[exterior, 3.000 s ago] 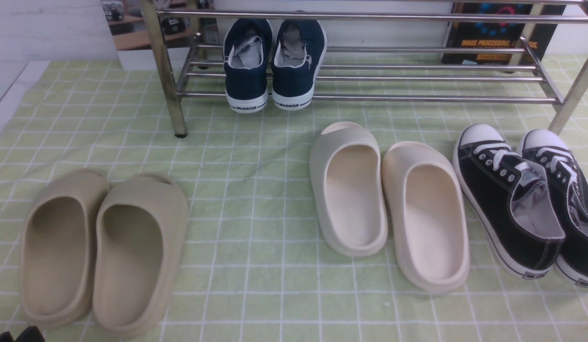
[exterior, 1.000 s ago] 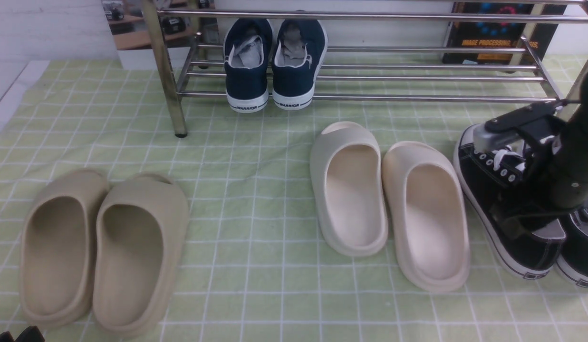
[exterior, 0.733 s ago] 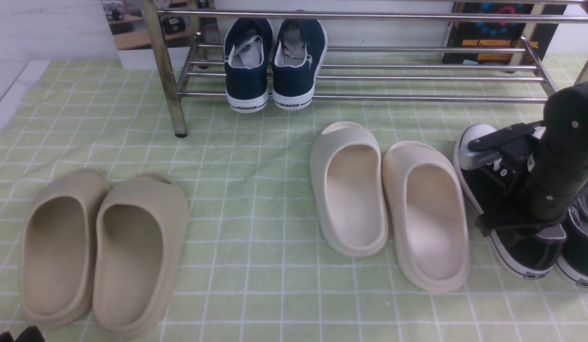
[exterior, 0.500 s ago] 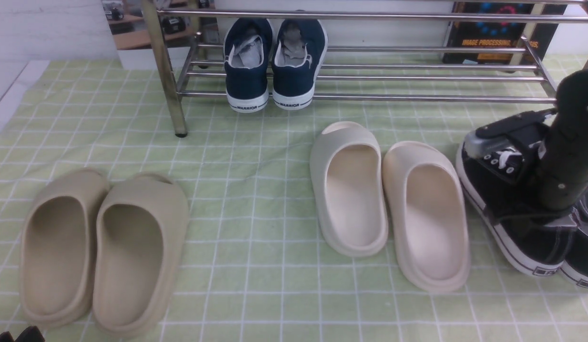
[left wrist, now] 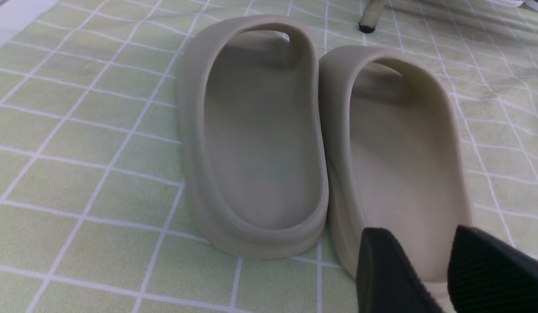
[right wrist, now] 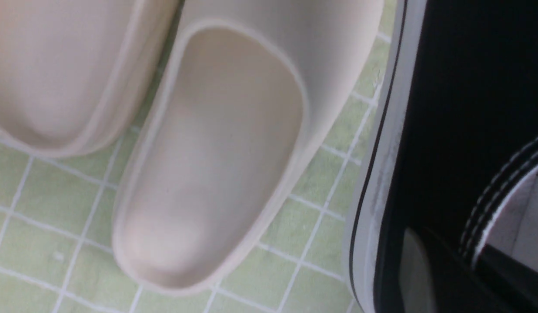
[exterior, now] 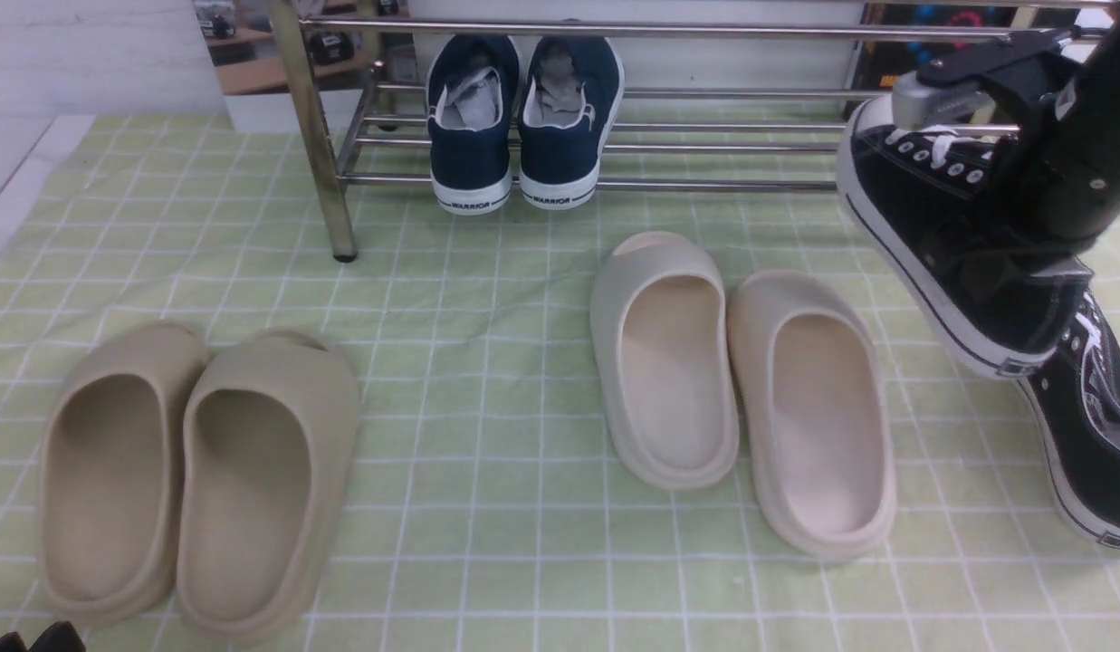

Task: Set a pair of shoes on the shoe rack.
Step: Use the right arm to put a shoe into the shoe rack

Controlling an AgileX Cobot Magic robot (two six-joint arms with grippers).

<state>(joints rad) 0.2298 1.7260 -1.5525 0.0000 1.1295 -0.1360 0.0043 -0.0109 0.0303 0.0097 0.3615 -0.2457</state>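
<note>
My right gripper (exterior: 999, 258) is shut on the side wall of one black canvas sneaker (exterior: 922, 217) and holds it tilted in the air, toe up, just in front of the chrome shoe rack (exterior: 750, 186). In the right wrist view the gripper (right wrist: 460, 269) clamps that sneaker's black side wall (right wrist: 460, 108), one finger outside and one inside on the grey lining. The second black sneaker (exterior: 1089, 426) lies on the cloth at the far right. My left gripper (left wrist: 421, 243) is open and empty, low at the near left.
Navy "WARRIOR" sneakers (exterior: 523, 118) stand on the rack's lower rods at the left. Cream slides (exterior: 741, 389) lie mid-cloth beside the lifted sneaker, also in the right wrist view (right wrist: 216, 148). Beige slides (exterior: 197, 471) lie near left, just ahead of my left gripper (left wrist: 321, 143). A dark box (exterior: 940, 63) stands behind the rack.
My right arm came in from the right, closed on the left black sneaker and lifted it up and back toward the rack. The other sneaker stayed where it was. The left arm has not moved.
</note>
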